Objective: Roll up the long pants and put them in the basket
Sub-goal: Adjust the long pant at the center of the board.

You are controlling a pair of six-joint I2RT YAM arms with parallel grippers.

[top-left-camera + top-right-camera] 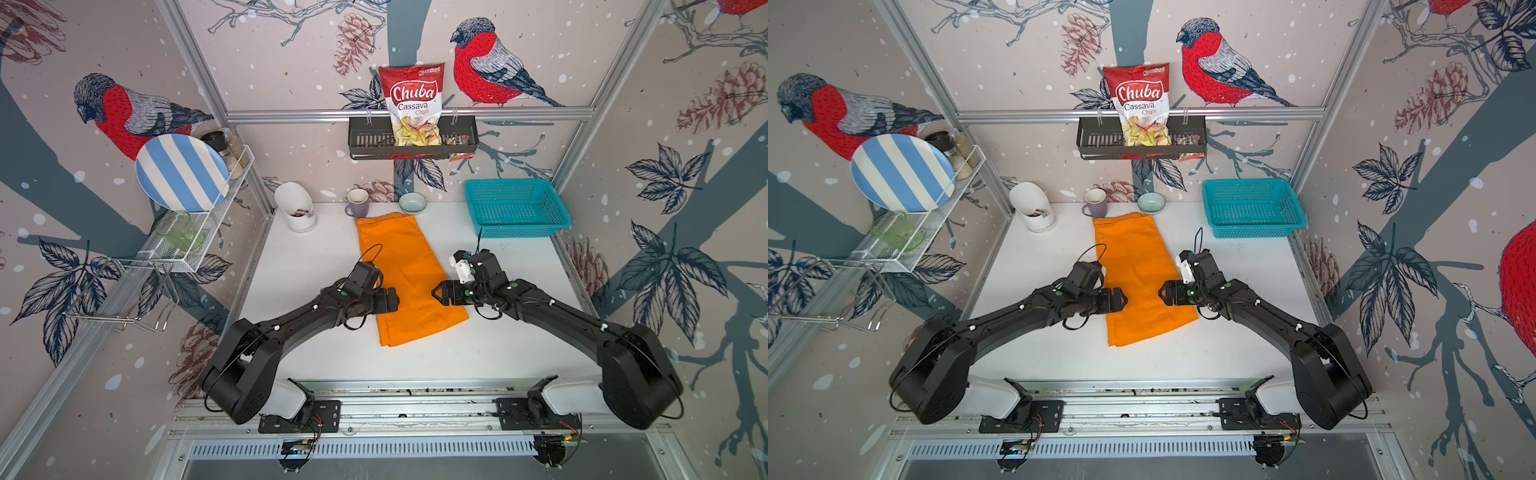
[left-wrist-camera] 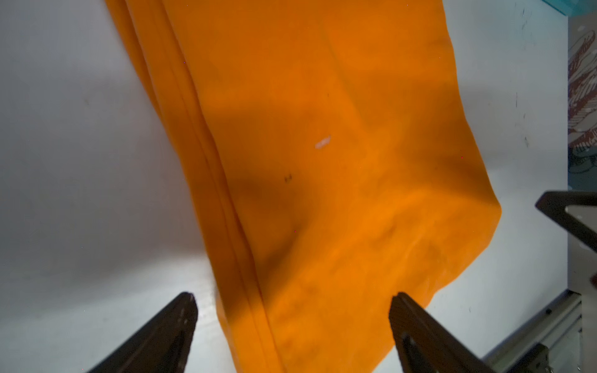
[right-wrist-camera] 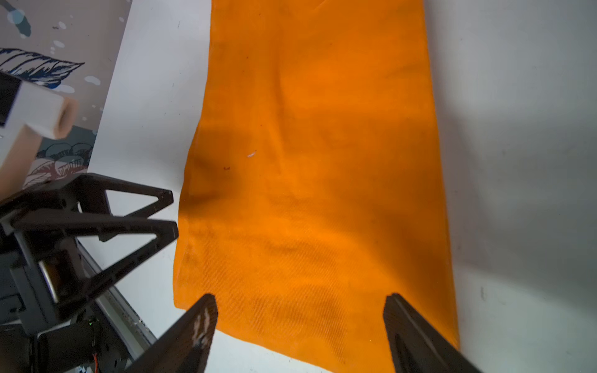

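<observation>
**Pants flat, jaws wide**

The long pants (image 1: 409, 278) lie folded in a flat strip beneath and between both sets of jaws, probably laid out for rolling from the end nearest them. Beyond the right jaws, the teal basket (image 1: 519, 230) looks empty, and the wall rack (image 1: 374, 141) holds a chips bag (image 1: 411, 99). The left gripper (image 2: 292, 297) and right gripper (image 3: 300, 297) gape, holding nothing.

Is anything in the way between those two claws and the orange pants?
Nothing visible. The left gripper and right gripper, both open, are directly over the long pants; the mug and bowl stand beyond their far end.
</observation>
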